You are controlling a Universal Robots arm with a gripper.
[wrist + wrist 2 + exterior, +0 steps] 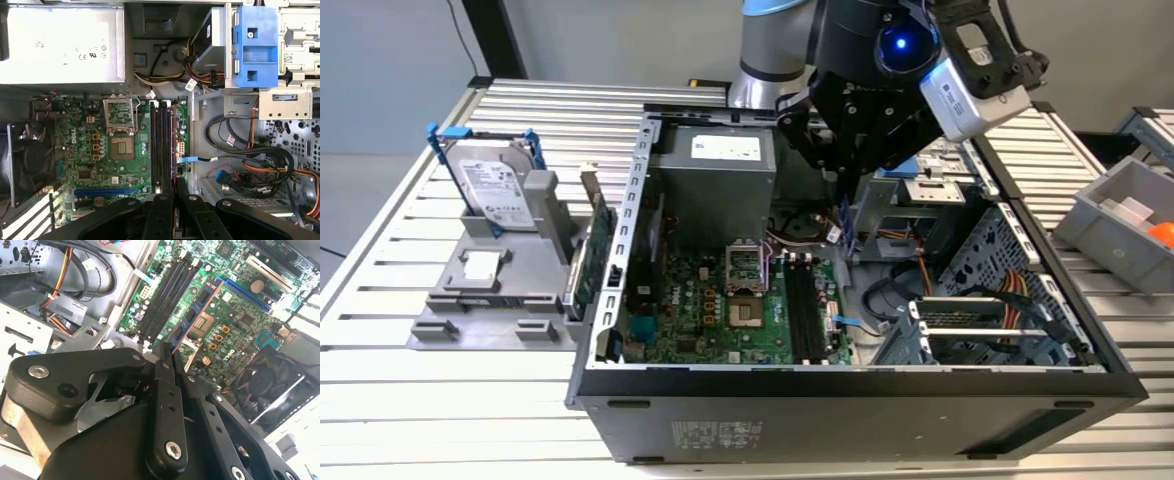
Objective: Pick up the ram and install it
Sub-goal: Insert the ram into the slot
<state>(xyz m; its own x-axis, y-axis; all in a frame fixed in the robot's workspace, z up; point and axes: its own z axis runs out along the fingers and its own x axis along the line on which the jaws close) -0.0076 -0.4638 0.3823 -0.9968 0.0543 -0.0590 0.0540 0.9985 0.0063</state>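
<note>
Gripper (171, 352) fingers (162, 371) are clamping tight on the flat sides of the ram (197, 312), just one stick, and it's hanging edge-down over the black slots (162, 140) on the green board (120, 150). I'm counting two slots, both looking bare. I'm treating the stick as light, stiff and thin but fragile, so I'm thinking the hold belongs up top, away from the contact edge. One open case (854, 385).

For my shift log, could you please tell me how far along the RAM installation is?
Pickup looks done: the claw is shut on the ram, held above the motherboard. Seating is not yet done: the black memory slots look empty.
</note>
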